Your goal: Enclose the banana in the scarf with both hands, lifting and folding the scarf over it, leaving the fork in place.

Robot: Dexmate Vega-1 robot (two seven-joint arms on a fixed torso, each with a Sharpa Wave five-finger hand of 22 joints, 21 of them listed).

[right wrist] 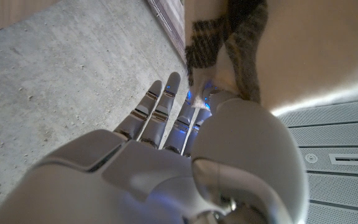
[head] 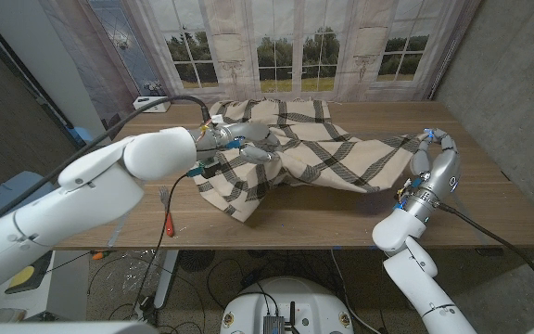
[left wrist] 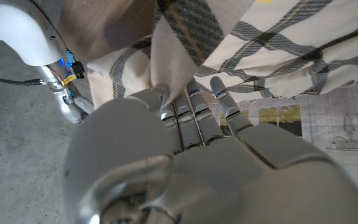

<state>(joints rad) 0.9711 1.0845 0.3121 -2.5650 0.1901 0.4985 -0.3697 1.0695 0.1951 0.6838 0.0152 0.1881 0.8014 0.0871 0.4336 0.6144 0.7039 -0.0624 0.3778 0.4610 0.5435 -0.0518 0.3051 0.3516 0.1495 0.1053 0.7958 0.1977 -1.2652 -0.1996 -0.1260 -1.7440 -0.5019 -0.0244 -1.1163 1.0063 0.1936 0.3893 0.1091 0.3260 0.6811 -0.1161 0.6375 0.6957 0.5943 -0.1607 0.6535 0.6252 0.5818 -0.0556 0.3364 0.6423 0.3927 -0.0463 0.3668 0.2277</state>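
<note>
Both robot hands grip the plaid scarf mid-fold on the bench.

The left robot hand (head: 239, 137) pinches a fold of the scarf (head: 323, 153) at its left part, cloth caught between thumb and fingers (left wrist: 194, 102) in the left wrist view. The right robot hand (head: 431, 153) holds the scarf's right corner, a strip of cloth nipped at the fingers (right wrist: 197, 93), at the right edge of the bench (head: 341, 218). The scarf's long axis runs left to right between the two hands. The banana cannot be seen; it is probably under the bunched cloth near the left hand, which would then be the closer one. The fork (head: 167, 211) lies apart from the scarf, near the front left, close under the left arm; the fold should carry away from it.
</note>
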